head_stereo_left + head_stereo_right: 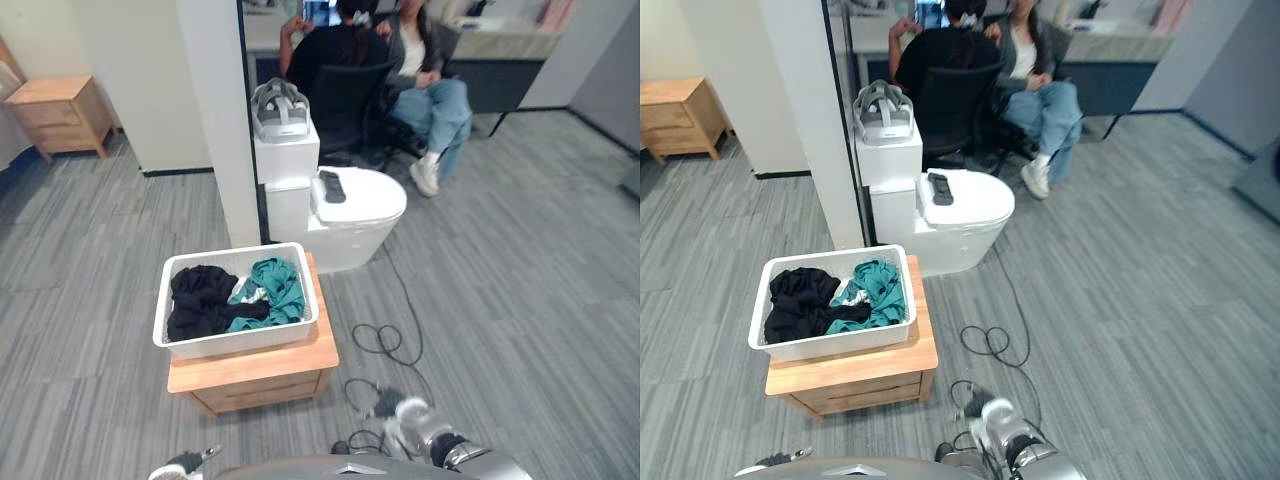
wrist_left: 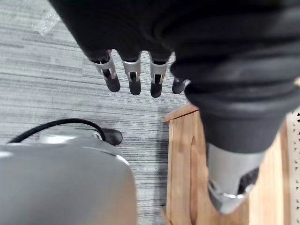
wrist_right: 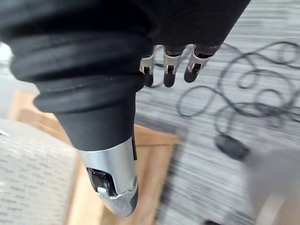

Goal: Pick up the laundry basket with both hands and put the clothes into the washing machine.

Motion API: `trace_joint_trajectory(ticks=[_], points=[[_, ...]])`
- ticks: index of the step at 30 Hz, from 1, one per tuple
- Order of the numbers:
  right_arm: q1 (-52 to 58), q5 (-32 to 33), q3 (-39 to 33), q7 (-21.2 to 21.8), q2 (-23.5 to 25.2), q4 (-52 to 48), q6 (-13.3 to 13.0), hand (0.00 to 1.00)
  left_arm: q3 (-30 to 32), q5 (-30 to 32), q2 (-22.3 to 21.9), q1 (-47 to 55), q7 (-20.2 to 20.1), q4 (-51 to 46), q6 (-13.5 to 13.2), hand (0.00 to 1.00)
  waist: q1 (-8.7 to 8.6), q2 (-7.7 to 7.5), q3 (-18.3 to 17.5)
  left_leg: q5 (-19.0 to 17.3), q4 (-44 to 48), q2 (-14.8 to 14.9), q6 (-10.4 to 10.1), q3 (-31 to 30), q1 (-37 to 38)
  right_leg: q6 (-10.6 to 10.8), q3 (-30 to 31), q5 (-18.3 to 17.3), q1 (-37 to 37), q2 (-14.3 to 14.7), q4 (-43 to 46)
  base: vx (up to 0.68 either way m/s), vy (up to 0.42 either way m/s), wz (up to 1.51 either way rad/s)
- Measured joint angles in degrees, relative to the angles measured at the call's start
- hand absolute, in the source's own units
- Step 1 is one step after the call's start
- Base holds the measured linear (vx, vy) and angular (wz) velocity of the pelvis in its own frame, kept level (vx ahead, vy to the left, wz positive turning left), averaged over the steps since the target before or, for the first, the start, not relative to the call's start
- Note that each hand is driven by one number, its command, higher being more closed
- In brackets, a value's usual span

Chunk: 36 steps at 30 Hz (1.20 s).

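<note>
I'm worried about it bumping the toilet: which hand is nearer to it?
Right. The right hand is right of the wooden stand, in line with the toilet; the left hand sits further left, in front of the stand.

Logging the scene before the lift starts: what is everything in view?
laundry basket: one, white, on the wooden stand
black clothes: one heap, in the basket's left half
teal clothes: one heap, in its right half
wooden stand: one, pale, on grey floor
toilet: one, white, behind the stand
headset: one, grey, behind the toilet lid
black device: one, on the toilet lid
nightstand: one, wooden, far left
seated people: two, beyond the toilet
left hand: fingers straight, near the stand
right hand: likewise
</note>
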Motion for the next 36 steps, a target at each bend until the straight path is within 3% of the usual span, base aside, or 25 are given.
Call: trace_joint_trajectory(ticks=[3, 7, 14, 20, 23, 29, 31, 36], points=[[0.73, -0.04, -4.17, 0.13, -0.22, -11.78, -0.05, 0.0, 0.6, -0.82, -0.08, 1.77, 0.2, -6.73, 0.04, 0.0, -0.08, 0.13, 0.03, 0.45, -1.45, 1.07, -0.75, 0.03, 0.17, -0.31, -0.77, -0.12, 0.26, 0.95, -0.48, 0.16, -0.05, 0.16], [3.77, -1.15, -9.79, 0.37, -0.67, -25.17, 0.15, 0.0, 5.59, -1.79, 1.69, 8.51, 1.16, -26.08, -0.01, 0.0, 0.12, -0.16, -0.01, 0.12, -1.49, 0.04, -0.62, 0.36, 1.1, -0.3, -0.38, -0.13, 1.57, -0.28, -0.53, 0.07, 0.076, 0.1], [3.35, -2.28, -10.97, 0.23, -1.83, -32.21, 0.7, 0.0, 15.8, -1.9, 9.34, 13.48, 2.96, -37.79, 0.16, 0.0, 1.63, -0.58, 0.08, -0.29, -0.2, -1.77, 0.06, 0.85, 0.13, 0.73, -0.06, 0.55, 1.17, -2.03, -1.78, -0.03, 0.051, -0.01], [-2.61, -1.94, -7.92, -0.85, -5.18, -32.3, 1.46, 0.0, 15.5, -2.99, 12.56, 9.67, 4.88, -37.1, 0.42, 0.0, 1.87, -0.33, 1.56, 0.28, 0.95, -1.93, 0.52, 1.26, -0.97, 0.69, 0.51, 2.53, 1.2, -2.05, -3.58, -0.12, -0.028, -0.04], [-9.59, 1.27, -5.47, -1.41, -5.17, -24.7, 1.7, 0.0, 11.53, -4.19, 16.2, 1.53, 4.9, -30.04, 0.4, 0.0, 2.33, -0.68, 3.97, 1.23, 0.94, -2.09, 0.68, 1.61, -1.55, 0.59, 1.07, 4.46, 1.45, -2.03, -4.91, -0.2, -0.04, -0.09], [-21.07, 4.86, -3.59, -3.43, -5.14, -14.1, 2.93, 0.0, 5.95, -5.21, 23.59, -15.32, 4.44, -18.12, 0.42, 0.0, 3.2, -2.4, 10.75, 3.19, 1.05, -2.07, -0.19, 1.6, -2.79, -0.12, 1.43, 6.6, 0.63, -1.85, -5.57, -0.16, -0.046, -0.01], [-25.72, 5.03, -3.48, -3.76, -5.07, -11.05, 2.96, 0.0, 3.87, -5.31, 26.93, -21.69, 4.38, -15.09, 0.45, 0.0, 4.2, -3.17, 13.61, 4.02, 1.18, -1.7, -0.59, 1.74, -3.23, -0.65, 2.3, 7.71, -0.4, -1.32, -5.67, -0.09, -0.048, -0.11], [-33.97, 5.6, -1.86, -4.63, -4.87, -7.31, 3.57, 0.0, 1.94, -6.97, 30.49, -33.52, 4.35, -10.25, 0.44, 0.0, 4.96, -4.05, 19.16, 4.58, 3.12, -0.98, -0.64, 1.52, -5.02, -1.29, 2.32, 9.09, -1.2, -0.65, -5.67, -0.1, -0.038, -0.01]])
